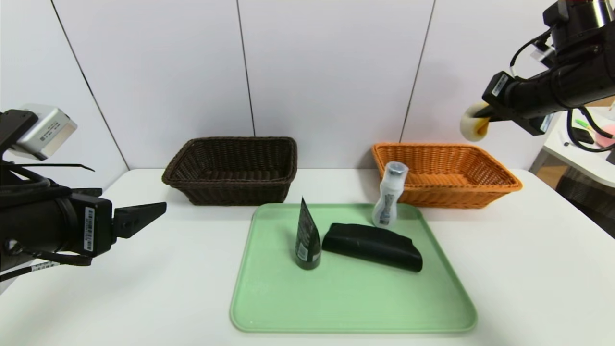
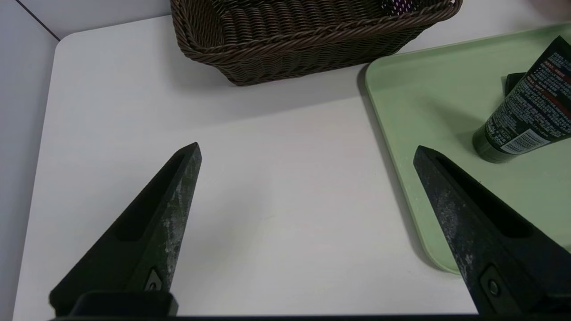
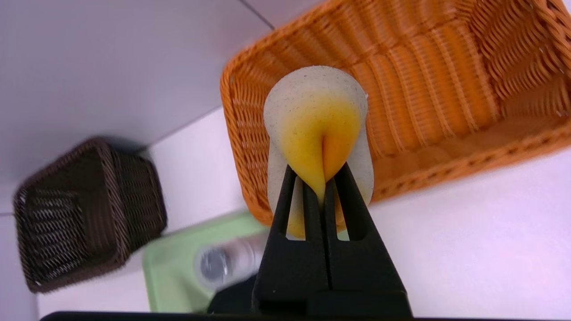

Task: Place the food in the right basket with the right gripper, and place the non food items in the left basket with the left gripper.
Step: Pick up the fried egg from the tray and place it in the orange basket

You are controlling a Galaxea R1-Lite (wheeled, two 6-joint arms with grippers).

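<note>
Pinching the soft cream-and-yellow bun (image 3: 319, 120) between its closed fingertips, the right hand (image 3: 324, 187) hangs above the orange wicker basket (image 1: 447, 189). Just in front of that basket, on the green tray (image 1: 355, 302), the translucent bottle (image 1: 390, 194) stands upright. Near it lies the black folded pouch (image 1: 372, 246), with the dark squeeze tube (image 1: 308, 240) upright beside the pouch. Behind the tray's other back corner sits the dark brown wicker basket (image 1: 230, 187). Farther out, the left hand (image 2: 308, 151) hovers over the white table (image 1: 192, 298), its fingers wide apart.
</note>
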